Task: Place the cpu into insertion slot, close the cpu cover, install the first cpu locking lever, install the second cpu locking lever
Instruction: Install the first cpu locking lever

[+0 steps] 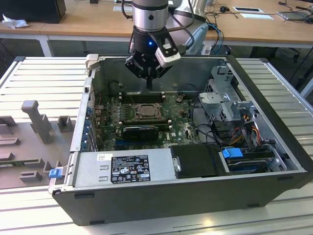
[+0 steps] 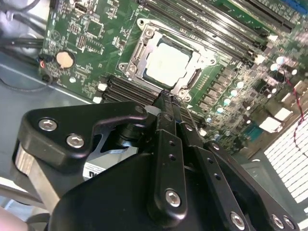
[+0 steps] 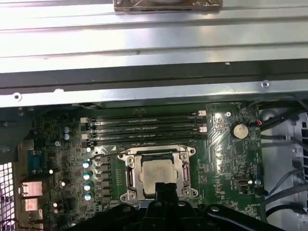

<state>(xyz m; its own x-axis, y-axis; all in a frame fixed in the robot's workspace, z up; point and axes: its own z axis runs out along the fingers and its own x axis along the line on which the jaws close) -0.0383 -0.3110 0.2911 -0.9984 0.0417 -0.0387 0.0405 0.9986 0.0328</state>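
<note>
Grey slatted metal table (image 1: 29, 73) carries a black computer case (image 1: 195, 196). The case lies on its side with the panel off, presumably so the green motherboard (image 1: 178, 122) faces up for an arm working from above. The gripper (image 1: 149, 84) hangs inside the case, just over the socket edge nearest the memory slots (image 3: 144, 127). Its fingers are pressed together, nothing between them. My guess: a slim tip suits prodding thin levers. The insertion slot (image 3: 186, 153) sits mid-board. The cpu cover (image 3: 131, 175) looks folded down flat over it, framing the chip. The cpu (image 3: 158, 174) is seated in the slot, its silver top showing through the window. Cannot tell whether the levers are latched.
</note>
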